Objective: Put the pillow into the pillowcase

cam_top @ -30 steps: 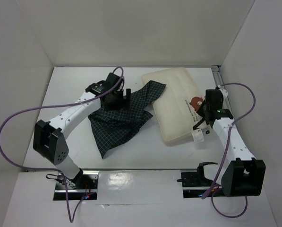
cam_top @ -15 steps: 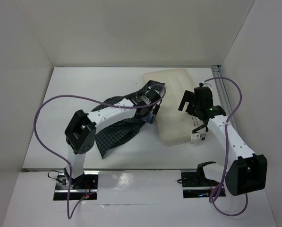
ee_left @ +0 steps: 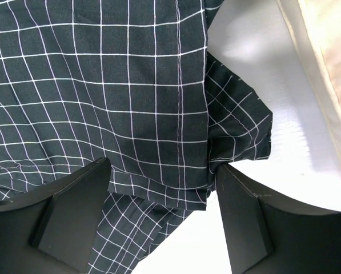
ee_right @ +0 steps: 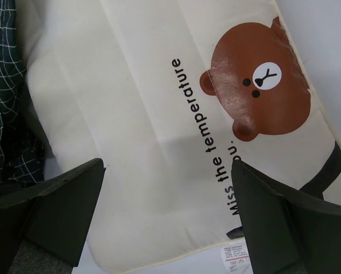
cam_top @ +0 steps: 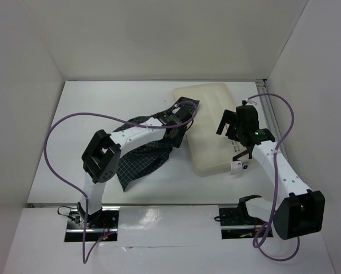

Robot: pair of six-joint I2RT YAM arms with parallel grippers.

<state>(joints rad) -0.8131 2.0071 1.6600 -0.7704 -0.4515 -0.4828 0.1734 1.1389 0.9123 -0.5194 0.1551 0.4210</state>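
The cream pillow point(cam_top: 207, 123) lies flat at the back right of the table. Its brown bear print and black lettering show in the right wrist view point(ee_right: 159, 114), with a small tag point(ee_right: 239, 258) at the near edge. The navy checked pillowcase point(cam_top: 141, 157) lies crumpled to its left. My left gripper point(cam_top: 179, 131) hovers open over the pillowcase's right edge point(ee_left: 130, 103), with folded cloth between the fingers point(ee_left: 73, 222) but not pinched. My right gripper point(cam_top: 227, 121) hovers open above the pillow, its jaws wide over the pillow's near part point(ee_right: 164, 217).
White walls enclose the table on the left, back and right. A metal rail point(cam_top: 263, 94) runs along the right wall behind the pillow. Purple cables loop from both arms. Bare white table point(ee_left: 296, 142) shows between pillowcase and pillow.
My left arm has swung right across the pillowcase to its edge by the pillow, and the cloth has bunched. My right gripper has moved from the pillow's right edge to above the pillow.
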